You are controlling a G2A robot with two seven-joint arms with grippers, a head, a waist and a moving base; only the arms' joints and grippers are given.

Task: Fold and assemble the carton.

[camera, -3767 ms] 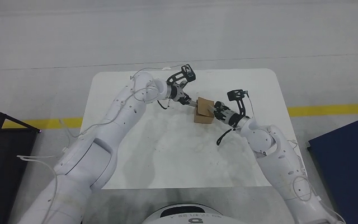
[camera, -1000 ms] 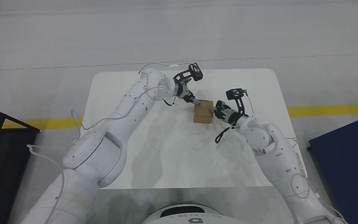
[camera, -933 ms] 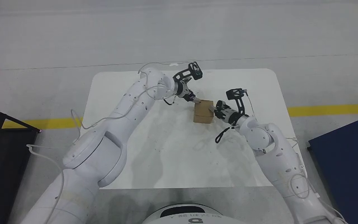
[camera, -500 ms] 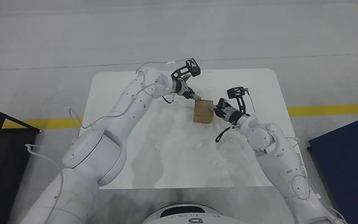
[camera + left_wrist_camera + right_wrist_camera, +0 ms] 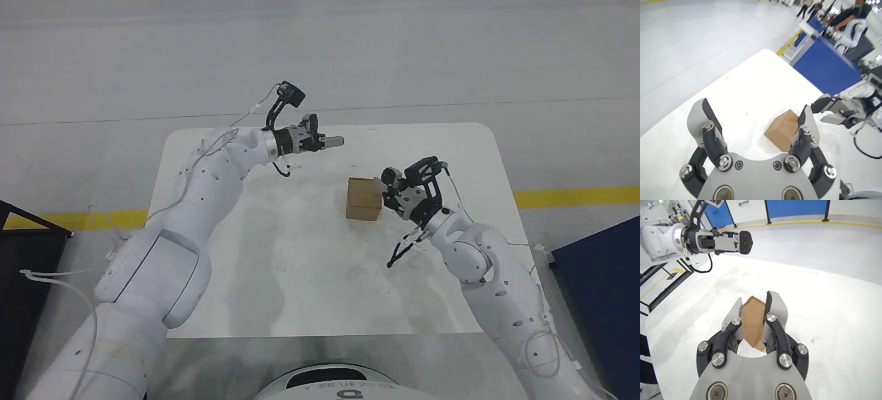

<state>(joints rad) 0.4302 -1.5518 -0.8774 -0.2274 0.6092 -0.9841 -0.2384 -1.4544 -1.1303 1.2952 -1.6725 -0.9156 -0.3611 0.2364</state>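
On white table (image 5: 300, 260), carton (image 5: 363, 198); grey floor (image 5: 300, 60).

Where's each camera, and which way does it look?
Top view: above the arms, looking down at the table; both arms, left gripper, right gripper.
Left wrist view: on that wrist, facing the box across the table; own gripper.
Right wrist view: on that wrist, looking down at the box; own gripper.
Wrist views share the box and each other's gripper.

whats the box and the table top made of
Box: looks like brown cardboard, matte, with creased fold lines and a raw cut edge. Table: smooth white top, faintly scuffed, likely laminate or painted board; cannot tell which.
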